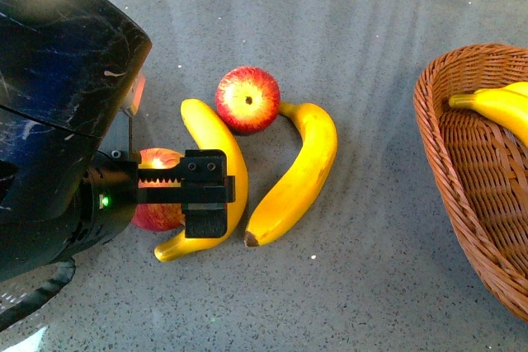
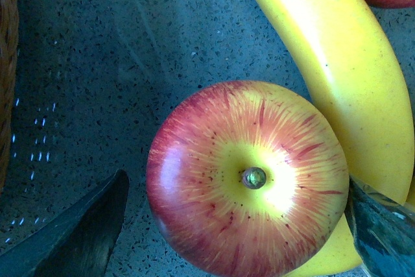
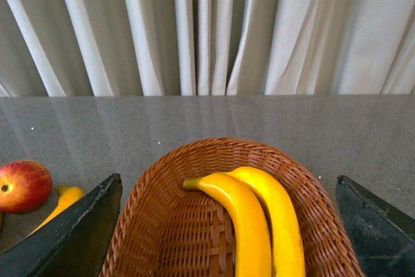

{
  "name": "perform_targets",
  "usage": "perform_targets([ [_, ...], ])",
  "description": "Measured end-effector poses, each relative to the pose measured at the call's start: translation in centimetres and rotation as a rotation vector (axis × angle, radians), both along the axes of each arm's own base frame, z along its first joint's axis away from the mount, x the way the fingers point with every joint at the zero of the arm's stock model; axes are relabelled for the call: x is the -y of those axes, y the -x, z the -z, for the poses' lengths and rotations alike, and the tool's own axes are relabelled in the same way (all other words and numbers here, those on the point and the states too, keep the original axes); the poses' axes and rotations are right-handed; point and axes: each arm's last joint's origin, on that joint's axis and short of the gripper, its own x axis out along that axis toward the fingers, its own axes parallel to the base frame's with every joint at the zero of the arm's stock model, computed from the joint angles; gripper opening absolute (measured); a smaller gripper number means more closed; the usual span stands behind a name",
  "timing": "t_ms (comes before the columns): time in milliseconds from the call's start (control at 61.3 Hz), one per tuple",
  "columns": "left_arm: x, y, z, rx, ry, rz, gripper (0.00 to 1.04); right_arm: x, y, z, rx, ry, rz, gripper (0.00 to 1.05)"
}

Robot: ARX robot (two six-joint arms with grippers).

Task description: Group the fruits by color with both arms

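My left gripper [image 1: 198, 191] is open and hangs over a red apple [image 1: 155, 208] with a yellow patch, which it partly hides. In the left wrist view this apple [image 2: 246, 176] sits stem up between my open fingers [image 2: 78, 238], and no contact shows. A banana [image 1: 216, 142] lies against it, also in the left wrist view [image 2: 337, 63]. A second apple [image 1: 247, 99] and a second banana [image 1: 301, 171] lie beyond. My right gripper [image 3: 227, 238] is open and empty above a wicker basket [image 3: 162, 225] holding two bananas [image 3: 243, 225].
The wicker basket [image 1: 462, 162] stands at the table's right with a banana [image 1: 499, 105] showing in it. A brown wicker edge [image 2: 5, 63] shows in the left wrist view. White curtains [image 3: 207, 30] hang behind the grey table [image 1: 371, 286].
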Motion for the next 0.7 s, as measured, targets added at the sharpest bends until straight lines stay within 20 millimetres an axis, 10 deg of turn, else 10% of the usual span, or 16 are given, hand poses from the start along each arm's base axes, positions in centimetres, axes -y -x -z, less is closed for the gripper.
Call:
perform_targets([
  [701, -0.7, 0.3, -1.5, 0.037, 0.069, -0.031, 0.71, 0.0, 0.0, 0.0, 0.000, 0.000, 0.000, 0.96],
])
